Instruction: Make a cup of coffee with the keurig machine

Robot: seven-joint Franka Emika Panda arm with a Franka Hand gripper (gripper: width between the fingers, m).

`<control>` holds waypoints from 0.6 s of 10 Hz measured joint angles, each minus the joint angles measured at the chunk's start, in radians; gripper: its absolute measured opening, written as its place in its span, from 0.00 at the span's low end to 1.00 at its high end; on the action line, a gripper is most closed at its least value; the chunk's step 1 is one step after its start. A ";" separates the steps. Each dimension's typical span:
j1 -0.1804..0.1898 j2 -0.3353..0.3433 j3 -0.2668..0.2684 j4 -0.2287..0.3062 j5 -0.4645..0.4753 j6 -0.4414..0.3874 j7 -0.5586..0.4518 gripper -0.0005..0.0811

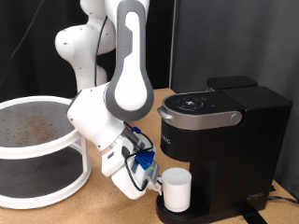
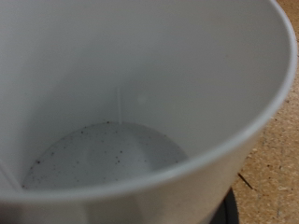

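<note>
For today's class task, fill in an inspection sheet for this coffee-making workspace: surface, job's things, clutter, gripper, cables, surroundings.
Surface: wooden tabletop, light brown.
Job's things: white cup stands upright on the drip base of the black keurig machine, lid down. The wrist view looks into the cup: no liquid, dark specks on its floor.
Clutter: white two-tier round rack at the exterior view's left, brownish marks on its top shelf.
Gripper: gripper low beside the cup on the exterior view's left, right against it; fingers not clearly visible.
Cables: black wiring on the robot's wrist.
Surroundings: dark panel behind the machine, dim background.
</note>
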 joint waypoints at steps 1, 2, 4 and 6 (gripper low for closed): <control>0.000 0.000 0.000 -0.003 -0.005 -0.003 0.000 0.10; 0.000 0.000 0.000 -0.005 -0.005 -0.003 0.000 0.10; 0.000 0.002 0.000 -0.010 -0.006 -0.003 0.000 0.29; -0.003 0.002 -0.001 -0.018 -0.011 -0.003 -0.001 0.52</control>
